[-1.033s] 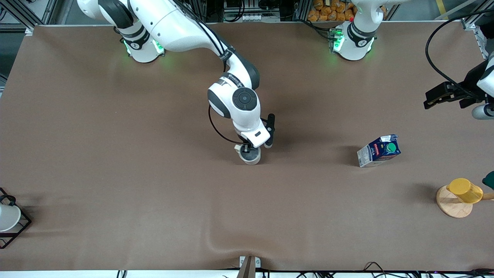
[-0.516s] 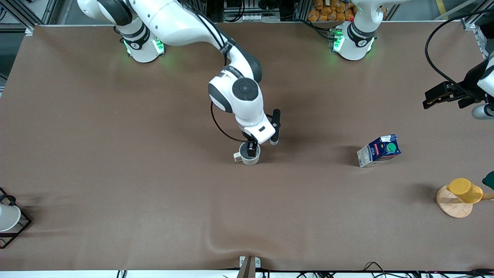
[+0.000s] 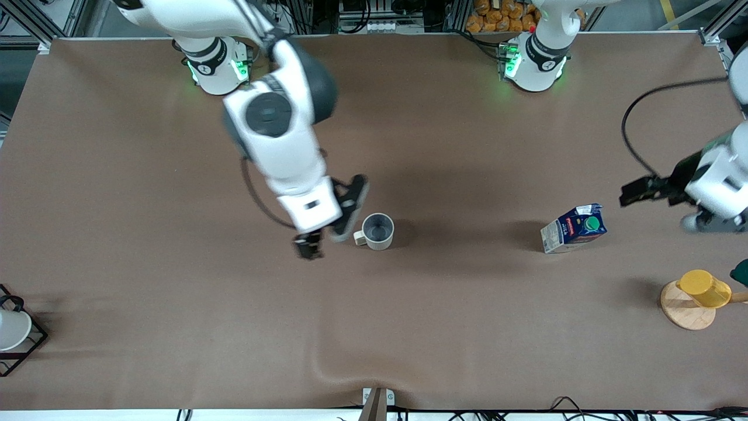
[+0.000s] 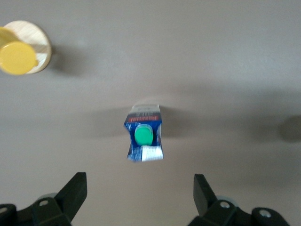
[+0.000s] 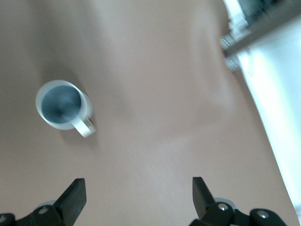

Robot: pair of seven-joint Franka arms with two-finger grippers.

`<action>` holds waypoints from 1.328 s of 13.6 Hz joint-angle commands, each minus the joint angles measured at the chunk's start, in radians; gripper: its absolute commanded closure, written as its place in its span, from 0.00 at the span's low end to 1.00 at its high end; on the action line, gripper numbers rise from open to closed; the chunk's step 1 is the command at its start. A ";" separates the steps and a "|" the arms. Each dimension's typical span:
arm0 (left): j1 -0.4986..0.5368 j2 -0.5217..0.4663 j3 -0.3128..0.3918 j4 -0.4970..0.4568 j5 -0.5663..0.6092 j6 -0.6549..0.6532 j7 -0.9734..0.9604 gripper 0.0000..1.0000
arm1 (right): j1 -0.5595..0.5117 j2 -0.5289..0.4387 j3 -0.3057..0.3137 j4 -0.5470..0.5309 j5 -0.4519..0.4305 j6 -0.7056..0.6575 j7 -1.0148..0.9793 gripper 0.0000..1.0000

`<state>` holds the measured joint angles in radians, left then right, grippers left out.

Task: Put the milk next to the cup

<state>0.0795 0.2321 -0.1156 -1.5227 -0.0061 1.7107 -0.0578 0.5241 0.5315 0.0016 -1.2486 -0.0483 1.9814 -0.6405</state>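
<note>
Table (image 3: 175,327) was the brown sheet I had on the front view, both arm bases along its top edge. Right arm reached out over the middle. Its end effector (image 3: 330,234) hung over the table just beside the cup, on the handle side, fingers spread wide and holding nothing; the right wrist view showed both fingertips (image 5: 73,197) with bare table between them. Left arm sat at its own end of the table. Its end effector (image 3: 634,193) was up in the air near the milk, toward the left arm's end, also wide and empty.

Round wooden disc (image 3: 684,310) lay at the left arm's end, nearer the front camera than the milk, with a yellow cup (image 3: 704,287) on it. White cup in a black wire frame (image 3: 14,330) sat at the right arm's end.

Milk (image 3: 574,228) was well apart from the cup, toward the left arm's end and level with it. In the front view it stood upright, grey-white side toward the cup, green cap (image 4: 144,135) facing up.

Cup (image 3: 377,230) stood upright mid-table, mouth up, handle toward the right arm's end.
</note>
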 commanded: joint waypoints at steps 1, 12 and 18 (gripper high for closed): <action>0.003 0.019 -0.003 -0.072 -0.017 0.117 0.009 0.00 | -0.140 -0.080 0.023 -0.035 0.019 -0.111 -0.011 0.00; 0.006 0.003 -0.003 -0.372 0.014 0.372 0.007 0.00 | -0.472 -0.470 0.020 -0.237 0.024 -0.476 0.275 0.00; 0.008 -0.004 -0.001 -0.413 0.044 0.371 -0.017 0.00 | -0.558 -0.522 0.020 -0.258 0.053 -0.552 0.476 0.00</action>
<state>0.0821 0.2647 -0.1132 -1.8972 0.0152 2.0656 -0.0600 0.0037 0.0354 0.0048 -1.4764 -0.0212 1.4275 -0.2313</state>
